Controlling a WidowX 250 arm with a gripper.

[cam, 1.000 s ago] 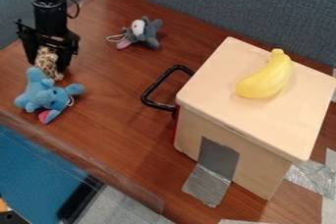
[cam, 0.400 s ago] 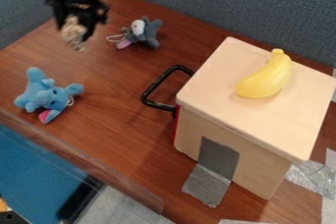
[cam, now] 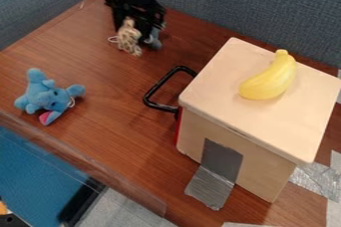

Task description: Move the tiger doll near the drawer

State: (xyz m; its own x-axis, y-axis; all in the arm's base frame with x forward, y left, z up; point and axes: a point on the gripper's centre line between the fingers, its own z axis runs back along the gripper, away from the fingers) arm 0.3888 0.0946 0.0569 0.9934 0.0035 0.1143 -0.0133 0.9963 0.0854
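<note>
At the upper left of the camera view my gripper [cam: 136,33] is shut on the tiger doll [cam: 129,37], a small tan, spotted plush hanging below it. It is held in front of the grey doll and up and to the left of the drawer handle [cam: 153,94]. The black handle sticks out from the left side of the pale wooden drawer box [cam: 226,121]. Whether the tiger doll touches the table is hard to tell.
A grey doll [cam: 155,39] lies mostly hidden behind my gripper. The blue elephant doll [cam: 47,96] is on the brown table [cam: 106,131] at left. A yellow banana [cam: 269,77] rests on the box top. Grey partitions stand behind.
My gripper has swung right from beside the blue doll, carrying the tiger doll with it, and now covers most of the grey doll. The other objects have stayed put.
</note>
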